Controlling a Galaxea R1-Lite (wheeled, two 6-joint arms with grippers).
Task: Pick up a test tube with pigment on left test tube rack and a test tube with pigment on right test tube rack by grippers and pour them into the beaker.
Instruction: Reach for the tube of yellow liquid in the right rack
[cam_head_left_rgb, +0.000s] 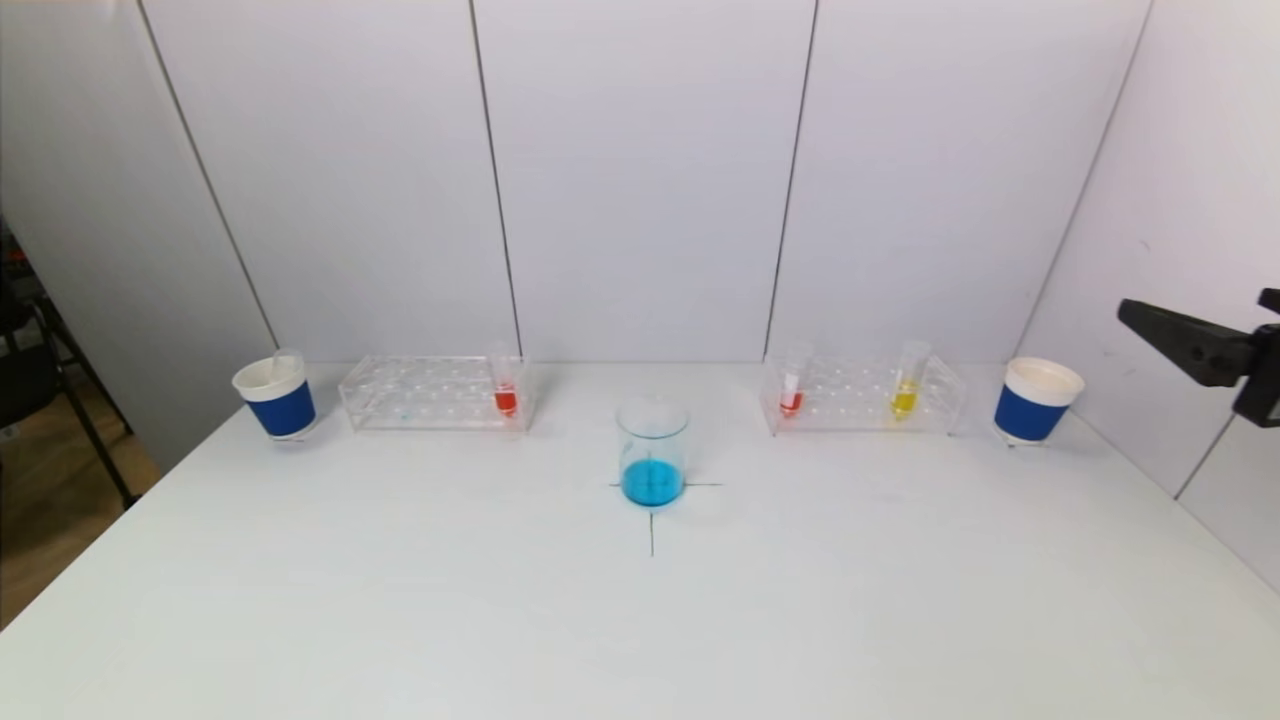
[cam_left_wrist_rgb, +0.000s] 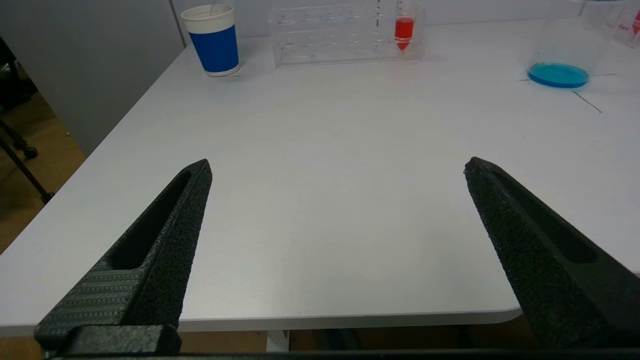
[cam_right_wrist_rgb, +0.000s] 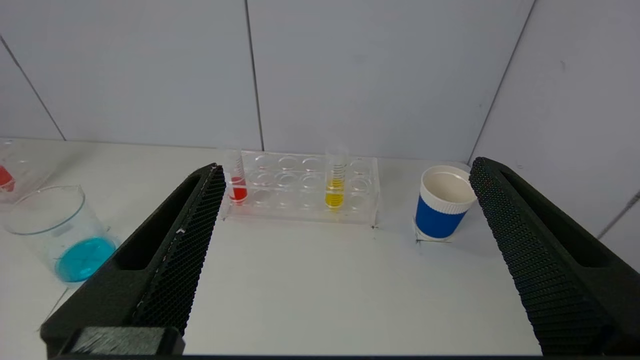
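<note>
The left test tube rack (cam_head_left_rgb: 435, 392) is clear plastic and holds one tube of red pigment (cam_head_left_rgb: 505, 385) at its inner end. In the right rack (cam_head_left_rgb: 865, 395) stand a red tube (cam_head_left_rgb: 792, 390) and a yellow tube (cam_head_left_rgb: 906, 385). Between the racks the glass beaker (cam_head_left_rgb: 652, 452) stands on a cross mark with blue liquid in its bottom. My left gripper (cam_left_wrist_rgb: 337, 161) hangs open and empty over the table's near left edge, far from its rack (cam_left_wrist_rgb: 340, 35). My right gripper (cam_right_wrist_rgb: 345, 165) is open and empty, raised at the table's right side, facing the right rack (cam_right_wrist_rgb: 300, 187).
A blue-and-white paper cup (cam_head_left_rgb: 277, 395) stands outside the left rack with a clear tube leaning in it. A second cup (cam_head_left_rgb: 1035, 400) stands outside the right rack. White wall panels close the back and right. The table's left edge drops to the floor.
</note>
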